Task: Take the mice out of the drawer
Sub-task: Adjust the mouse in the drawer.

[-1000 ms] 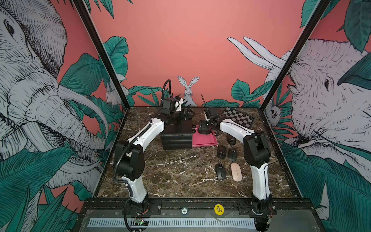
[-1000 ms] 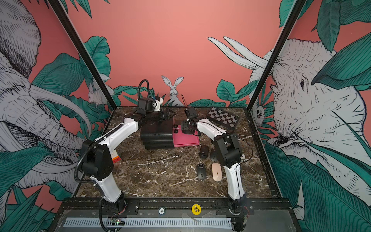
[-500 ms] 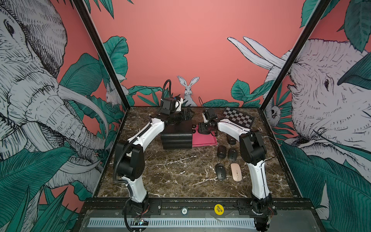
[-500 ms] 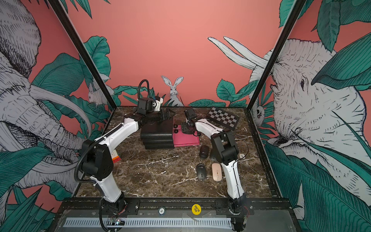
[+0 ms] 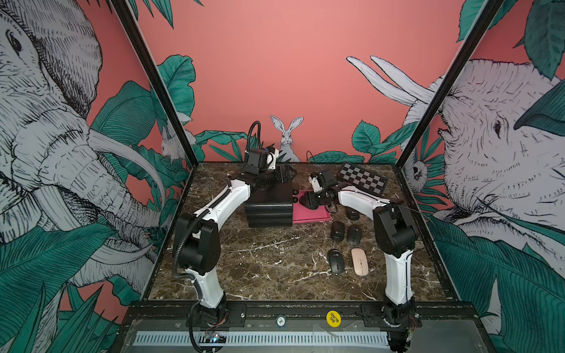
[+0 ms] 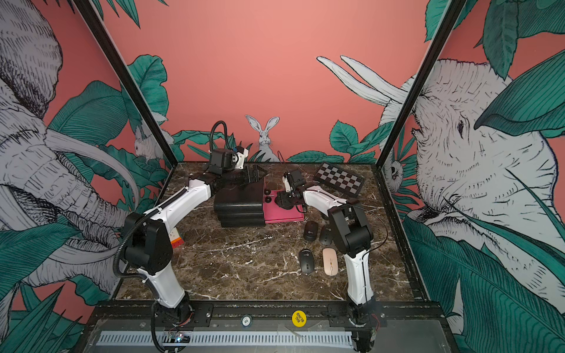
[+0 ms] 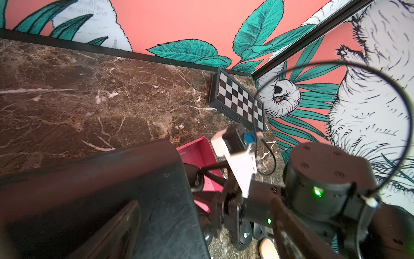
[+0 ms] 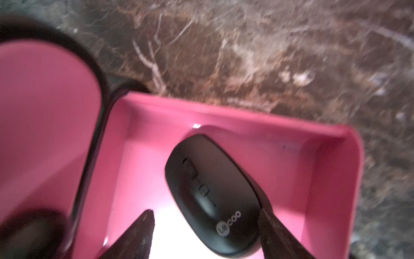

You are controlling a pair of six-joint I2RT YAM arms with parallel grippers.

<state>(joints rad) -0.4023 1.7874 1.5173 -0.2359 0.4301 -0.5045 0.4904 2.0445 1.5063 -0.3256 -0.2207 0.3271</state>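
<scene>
Our left gripper (image 5: 282, 176) rested on the black cabinet (image 5: 269, 204); we could not tell its jaws. In the pink drawer (image 8: 324, 179), the right gripper (image 8: 206, 210) straddled the last black mouse (image 8: 210, 179), spread, one finger (image 8: 275, 233) touching. An off-centre squeeze could have skidded it. The right wrist view showed this; both top views showed the other mice (image 5: 337, 230) outside.

Your top views are softly, evenly lit, edges bowed at 10 and 2 o'clock — your right wrist view is motion-blurred, with white glare on the pink drawer (image 8: 291, 179) floor beside the black mouse (image 8: 212, 195).
</scene>
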